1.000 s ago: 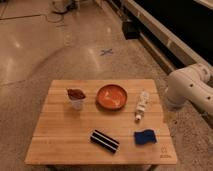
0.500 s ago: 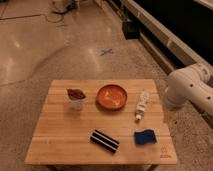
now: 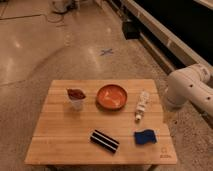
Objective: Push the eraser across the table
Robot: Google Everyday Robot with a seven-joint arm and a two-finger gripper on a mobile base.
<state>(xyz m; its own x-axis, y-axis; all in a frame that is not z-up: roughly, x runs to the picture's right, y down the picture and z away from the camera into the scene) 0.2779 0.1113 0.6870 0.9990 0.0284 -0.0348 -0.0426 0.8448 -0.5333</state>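
The eraser (image 3: 104, 140), a flat black block with pale stripes, lies at a slant near the front edge of the light wooden table (image 3: 60, 135), a little right of its middle. The white arm (image 3: 187, 90) shows, at the right edge of the view beside the table's right side. My gripper shows faintly below the arm's end, to the right of and behind the eraser.
On the table stand an orange bowl (image 3: 111, 96), a white cup (image 3: 76, 98) with dark contents, a white bottle (image 3: 142, 105) lying on its side and a blue sponge pad (image 3: 145, 137) right of the eraser. A blue cross (image 3: 106, 51) marks the floor behind.
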